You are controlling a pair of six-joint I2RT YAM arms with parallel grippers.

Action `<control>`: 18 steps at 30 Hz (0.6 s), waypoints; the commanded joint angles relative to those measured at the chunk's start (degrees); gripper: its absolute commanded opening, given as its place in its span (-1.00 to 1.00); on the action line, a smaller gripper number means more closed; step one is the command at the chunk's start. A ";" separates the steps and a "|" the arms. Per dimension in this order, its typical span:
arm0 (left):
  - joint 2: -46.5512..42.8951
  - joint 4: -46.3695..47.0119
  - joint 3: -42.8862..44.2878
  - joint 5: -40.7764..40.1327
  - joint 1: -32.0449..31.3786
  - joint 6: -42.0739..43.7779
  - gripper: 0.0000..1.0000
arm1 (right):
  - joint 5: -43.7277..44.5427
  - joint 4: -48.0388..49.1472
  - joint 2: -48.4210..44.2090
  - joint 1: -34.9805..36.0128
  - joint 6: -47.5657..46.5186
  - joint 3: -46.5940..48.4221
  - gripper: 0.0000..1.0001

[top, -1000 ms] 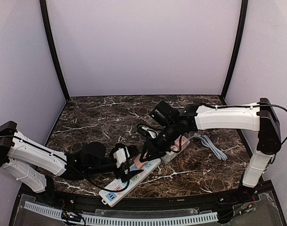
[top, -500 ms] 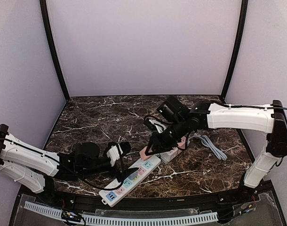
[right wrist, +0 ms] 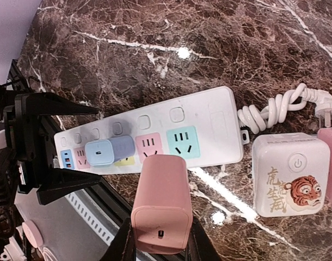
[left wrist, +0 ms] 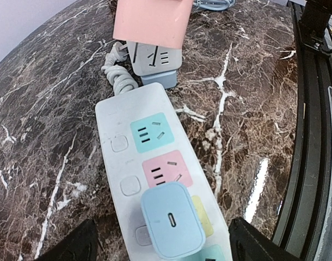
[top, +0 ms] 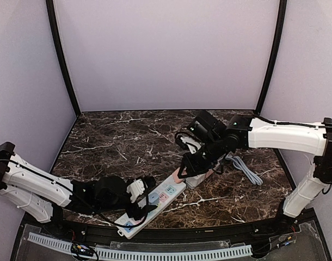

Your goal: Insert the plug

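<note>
The pink plug (right wrist: 160, 202) is pinched in the right claw (right wrist: 161, 239), fingers pressed on its two flat sides. This leaves the pronged face free and turned down toward the power strip (right wrist: 209, 117). It hangs in the air, clear of the strip, above the strip's far end and roughly over the teal socket (left wrist: 148, 135). In the left wrist view its prongs are out of sight.

The strip lies diagonally on the desk (top: 117, 136), with its coiled cord (right wrist: 269, 111) at the far end beside a white cube (right wrist: 288, 174) printed with a tiger. A blue plug (left wrist: 172, 220) already sits in a socket toward the near end.

The left claw (top: 141, 198) is low at that near end with its fingers spread, one on each side of the strip's width, touching nothing that I can make out. Placed there, it looks ready to brace the strip so it does not slide when the pink plug is pushed in.

The teal and pink sockets are both free; lining up the prongs is the likely next need.
</note>
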 commanded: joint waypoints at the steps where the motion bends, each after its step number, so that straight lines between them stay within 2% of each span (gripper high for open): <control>1: 0.01 -3.27 1.57 -4.29 -1.99 -3.60 0.66 | 5.50 -4.75 1.02 1.47 -7.69 3.38 -0.96; 6: -4.31 -2.42 -0.99 -6.38 -2.11 -4.95 0.66 | 10.73 -3.39 2.04 1.69 -20.13 4.41 -1.00; 13: -9.44 -1.69 -4.88 -7.88 -2.11 -5.31 0.66 | 12.94 -2.63 2.39 1.62 -33.74 8.44 -1.00; 18: -10.43 -0.55 -5.76 -7.81 -2.11 -5.39 0.65 | 15.30 -1.95 1.35 1.63 -47.74 9.12 -1.00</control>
